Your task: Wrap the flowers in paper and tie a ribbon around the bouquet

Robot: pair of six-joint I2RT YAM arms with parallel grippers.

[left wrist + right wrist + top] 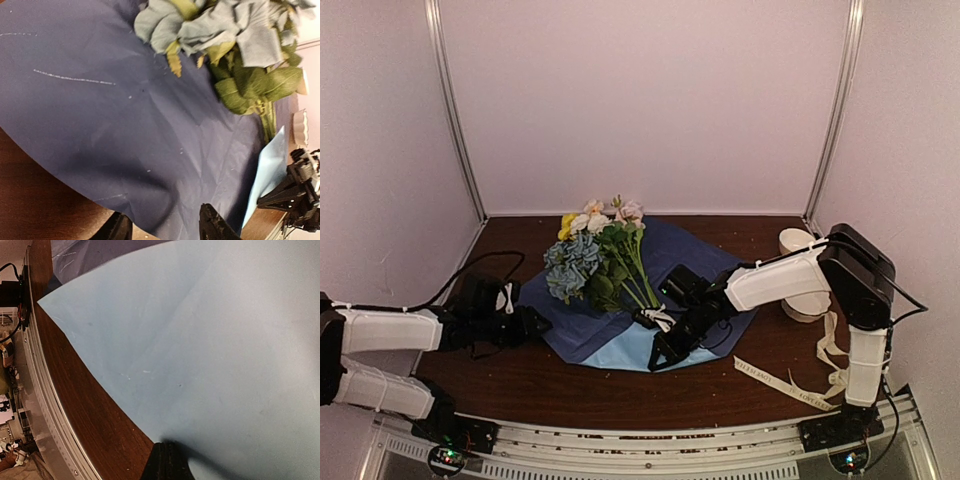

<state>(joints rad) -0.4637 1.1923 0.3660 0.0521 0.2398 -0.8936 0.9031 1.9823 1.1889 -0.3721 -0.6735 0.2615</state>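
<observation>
Wrapping is under way: the right gripper (pixel 665 352) is clamped on the light-blue near edge of the paper (pixel 692 250), with the flowers (pixel 610 250) lying just beyond it. The left gripper (pixel 165 228), jaws apart, straddles the navy edge; it likely needs to pinch next, then fold inward

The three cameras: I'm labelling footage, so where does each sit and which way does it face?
Top external: above and behind, looking down at the flowers on the paper; both arms show.
Left wrist: low at the paper's left edge, facing across its navy face to the flowers; own fingertips show.
Right wrist: near the table's front edge, facing the paper's light blue face; two dark fingertips show, shut together.
Shared: top and left wrist show the right gripper.
</observation>
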